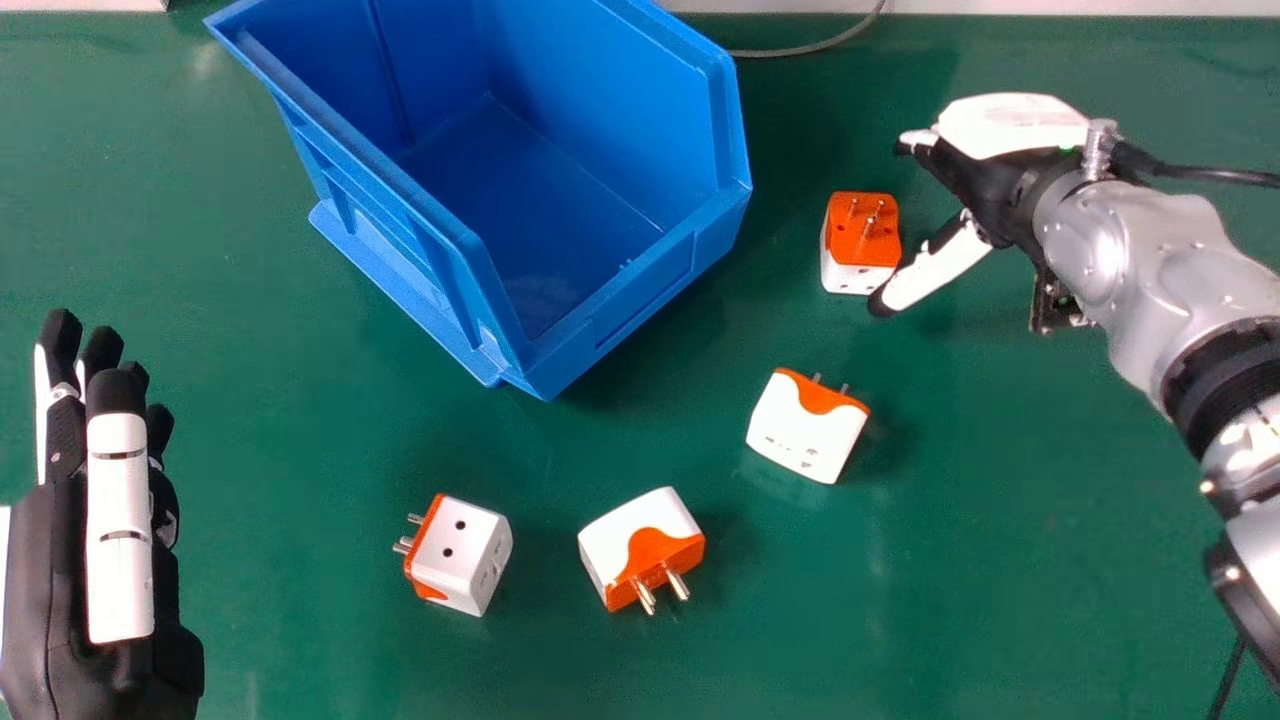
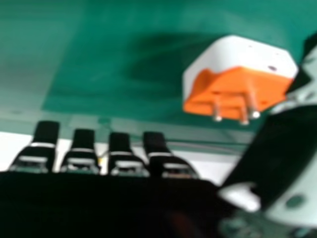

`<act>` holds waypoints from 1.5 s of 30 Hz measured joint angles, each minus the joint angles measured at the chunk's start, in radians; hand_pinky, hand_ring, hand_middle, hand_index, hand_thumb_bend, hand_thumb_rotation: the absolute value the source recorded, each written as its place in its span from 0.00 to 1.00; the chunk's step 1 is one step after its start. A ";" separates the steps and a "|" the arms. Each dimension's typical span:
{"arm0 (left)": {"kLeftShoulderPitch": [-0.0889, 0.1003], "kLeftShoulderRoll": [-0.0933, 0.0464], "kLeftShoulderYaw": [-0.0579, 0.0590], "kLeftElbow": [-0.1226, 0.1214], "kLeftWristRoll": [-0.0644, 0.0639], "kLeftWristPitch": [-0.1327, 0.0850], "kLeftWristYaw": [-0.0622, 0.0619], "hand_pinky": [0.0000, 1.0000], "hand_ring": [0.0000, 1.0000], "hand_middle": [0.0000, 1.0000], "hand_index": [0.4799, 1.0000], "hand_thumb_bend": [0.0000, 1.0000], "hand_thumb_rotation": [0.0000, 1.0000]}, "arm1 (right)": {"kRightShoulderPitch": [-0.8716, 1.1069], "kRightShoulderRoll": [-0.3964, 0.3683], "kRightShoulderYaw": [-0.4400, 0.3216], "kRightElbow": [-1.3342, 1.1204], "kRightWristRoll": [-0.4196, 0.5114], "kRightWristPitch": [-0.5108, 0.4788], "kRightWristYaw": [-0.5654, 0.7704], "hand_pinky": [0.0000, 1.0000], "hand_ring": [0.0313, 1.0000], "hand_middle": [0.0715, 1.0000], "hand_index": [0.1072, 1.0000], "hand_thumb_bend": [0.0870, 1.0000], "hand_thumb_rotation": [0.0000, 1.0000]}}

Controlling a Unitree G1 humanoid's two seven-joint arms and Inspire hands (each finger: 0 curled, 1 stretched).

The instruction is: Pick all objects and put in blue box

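Blue plastic for the open-topped box [image 1: 590,360], set askew from the upper left to the upper middle of the head view, on the green bench [image 1: 280,420]. Outside it, on the same bench, four white-and-orange plug adapters. In the upper right, just beside the box, the far adapter [image 1: 862,232], with orange face and metal prongs upward. Right of centre, the tilted adapter [image 1: 805,430], with prongs toward the top of the frame. In the lower middle, the near adapter [image 1: 650,550], with prongs toward the bottom edge. Left of that, and apart from it, the side-lying adapter [image 1: 462,552], with prongs toward the left edge. At the upper right, past the far adapter, the right robot hand [image 1: 985,180], spread wide, with straight fingers and with thumb well away from them. In the right hand view, right by the thumb of the right robot hand [image 2: 89,203], the far adapter again; impossible to tell whether in contact. At the lower left of the head view, the left robot hand [image 1: 118,530], relaxed and straight-fingered, well apart from the adapters. Behind the box, along the top edge, a thin grey cable [image 1: 810,48].
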 measured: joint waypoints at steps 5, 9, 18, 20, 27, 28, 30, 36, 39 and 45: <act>0.012 -0.003 -0.002 -0.005 0.008 0.000 0.002 1.00 1.00 1.00 1.00 0.53 1.00 | -0.011 0.014 0.006 0.017 0.000 0.007 0.000 0.86 0.94 0.94 0.90 0.59 0.41; 0.015 -0.010 -0.002 -0.005 0.006 -0.001 0.001 1.00 1.00 1.00 1.00 0.52 1.00 | -0.012 0.019 0.025 0.025 -0.011 0.008 -0.001 0.86 0.94 0.94 0.90 0.59 0.43; 0.022 -0.011 -0.001 -0.005 0.006 -0.001 -0.001 1.00 1.00 1.00 1.00 0.51 1.00 | -0.029 0.045 0.043 0.034 -0.028 0.021 -0.001 0.83 0.92 0.93 0.89 0.61 0.45; 0.025 -0.011 -0.001 -0.008 0.007 -0.001 -0.001 1.00 1.00 1.00 1.00 0.51 1.00 | -0.033 0.055 0.049 0.035 -0.029 0.022 -0.001 0.84 0.92 0.93 0.89 0.61 0.45; 0.032 -0.009 0.008 -0.009 0.001 -0.002 -0.010 1.00 1.00 1.00 1.00 0.55 1.00 | -0.038 0.074 0.082 0.046 -0.041 0.024 -0.001 0.85 0.92 0.94 0.89 0.59 0.45; 0.033 -0.009 0.011 -0.009 -0.001 -0.002 -0.012 1.00 1.00 1.00 1.00 0.55 1.00 | -0.038 0.077 0.084 0.048 -0.041 0.025 -0.001 0.85 0.92 0.94 0.89 0.59 0.45; 0.035 -0.009 0.014 -0.009 -0.001 -0.003 -0.015 1.00 1.00 1.00 1.00 0.56 1.00 | -0.039 0.082 0.083 0.055 -0.040 0.033 -0.001 0.85 0.93 0.94 0.89 0.60 0.44; 0.047 -0.011 0.018 -0.013 0.001 -0.003 -0.012 1.00 1.00 1.00 1.00 0.58 1.00 | -0.041 0.096 0.095 0.068 -0.049 0.039 -0.002 0.83 0.92 0.93 0.88 0.59 0.44; 0.054 -0.011 0.018 -0.018 0.012 -0.003 -0.010 1.00 1.00 1.00 1.00 0.59 1.00 | -0.041 0.102 0.094 0.074 -0.049 0.046 -0.004 0.78 0.88 0.91 0.87 0.61 0.44; 0.059 -0.009 0.021 -0.018 0.015 -0.008 -0.022 1.00 1.00 1.00 1.00 0.59 1.00 | -0.041 0.111 0.087 0.074 -0.039 0.053 -0.005 0.77 0.88 0.91 0.86 0.61 0.43</act>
